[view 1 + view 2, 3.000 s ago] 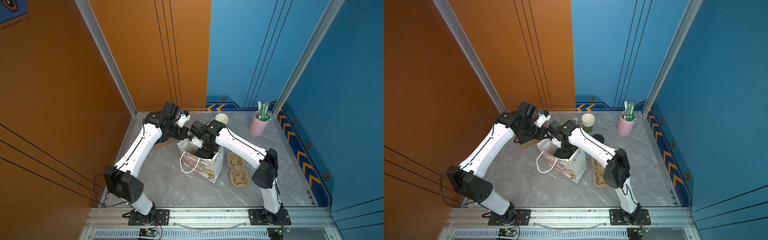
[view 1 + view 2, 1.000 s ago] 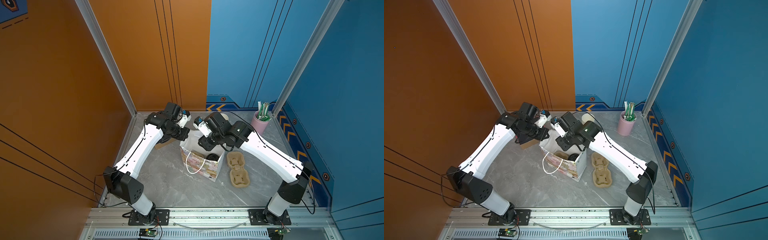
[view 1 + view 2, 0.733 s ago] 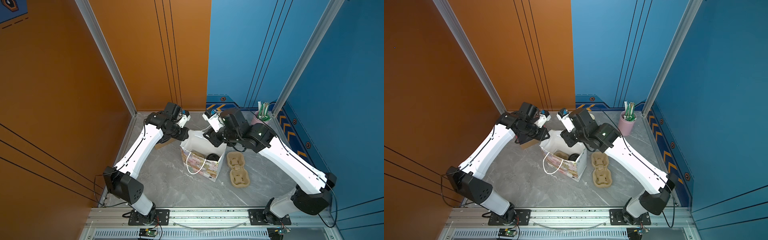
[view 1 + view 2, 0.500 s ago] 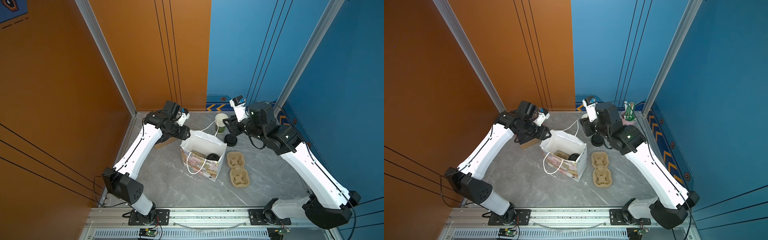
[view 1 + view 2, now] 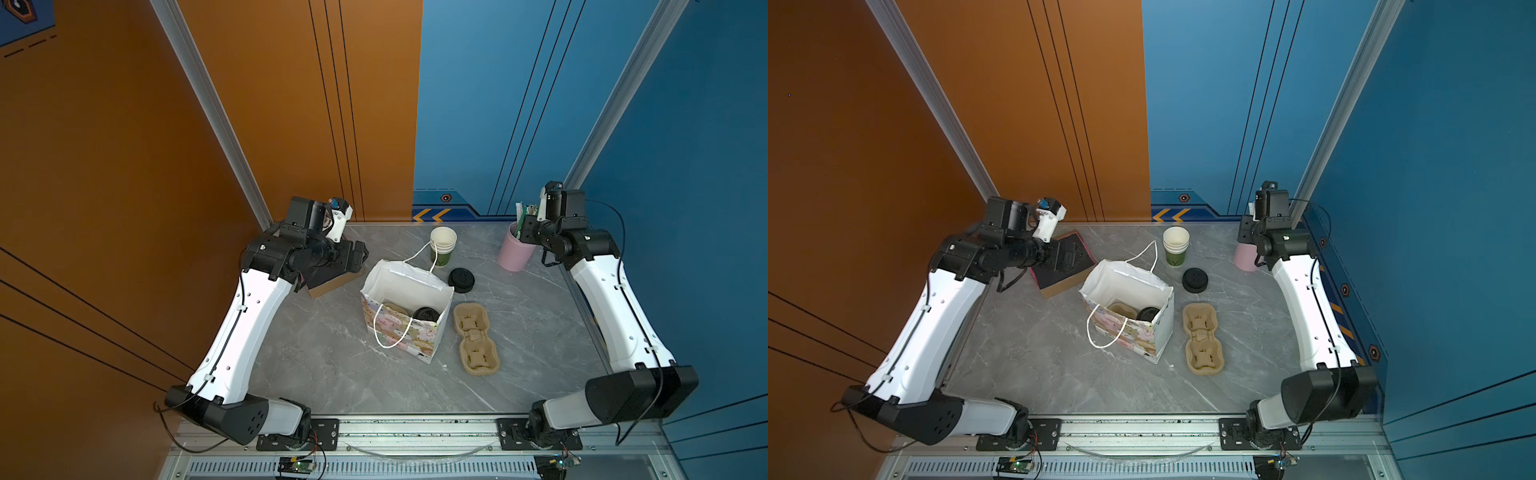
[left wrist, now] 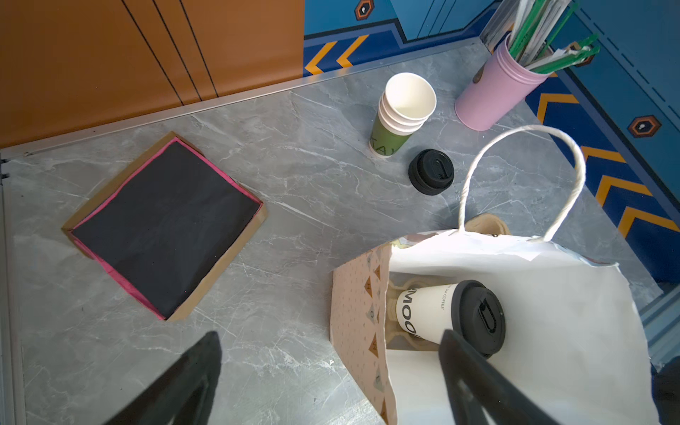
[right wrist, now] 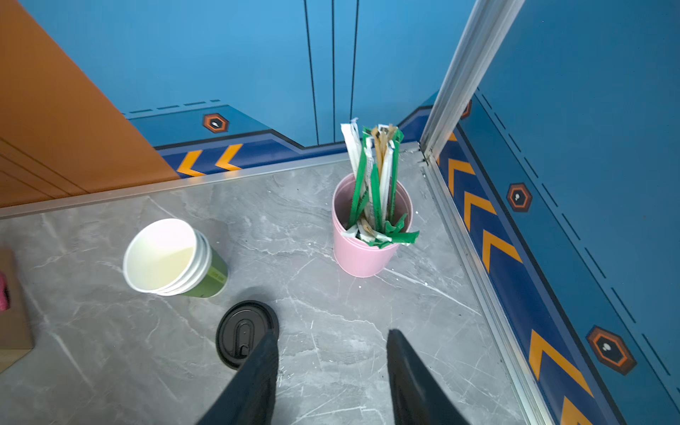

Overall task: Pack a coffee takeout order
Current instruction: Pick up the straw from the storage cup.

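Grippers both empty: left gripper (image 6: 329,336) jaws spread wide, just beside rim of paper bag (image 6: 552,331). Lidded paper cup (image 6: 423,312) sits inside that bag. Black napkin (image 6: 165,228) lies in cardboard tray (image 6: 220,260), near bag. Right gripper (image 7: 333,334) fingers parted, nothing between, near pink holder (image 7: 362,254) holding white-wrapped straw (image 7: 351,147); loose lid (image 7: 239,333) beside it.

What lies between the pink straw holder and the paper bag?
A loose black lid, touching neither the straw holder nor the paper bag; both top views show it.
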You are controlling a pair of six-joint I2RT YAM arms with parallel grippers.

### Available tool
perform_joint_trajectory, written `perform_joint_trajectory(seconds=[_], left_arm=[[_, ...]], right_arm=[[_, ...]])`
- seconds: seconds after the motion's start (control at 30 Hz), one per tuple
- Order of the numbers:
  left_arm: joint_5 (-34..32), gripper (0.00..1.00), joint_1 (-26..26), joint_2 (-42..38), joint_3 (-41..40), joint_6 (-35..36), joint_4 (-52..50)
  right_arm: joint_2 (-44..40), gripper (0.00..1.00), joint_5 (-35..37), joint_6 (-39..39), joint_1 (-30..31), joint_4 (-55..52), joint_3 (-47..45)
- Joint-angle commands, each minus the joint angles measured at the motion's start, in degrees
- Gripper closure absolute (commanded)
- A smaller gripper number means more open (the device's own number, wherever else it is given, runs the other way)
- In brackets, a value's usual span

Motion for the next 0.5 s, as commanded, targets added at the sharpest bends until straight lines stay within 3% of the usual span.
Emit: perform_joint_trajectory(seconds=[0.0,0.2,0.47], left_arm=[[-1.5,0.02,2.6,-3.5,-5.9,-1.1,6.6],[0.3,0.02,6.6,-8.7,-15.9,-0.5,14.3],[2.9,0.02,9.1,-11.4,-22.6,0.0,19.4]], right_arm=[[3.7,0.53,-1.6,1.7,-1.3,-0.5,3.0],[11.1,0.54,-0.3,2.8,-0.8,-1.5,6.9],[17.2,0.56,2.5,5.5,0.1,-1.5,11.1]])
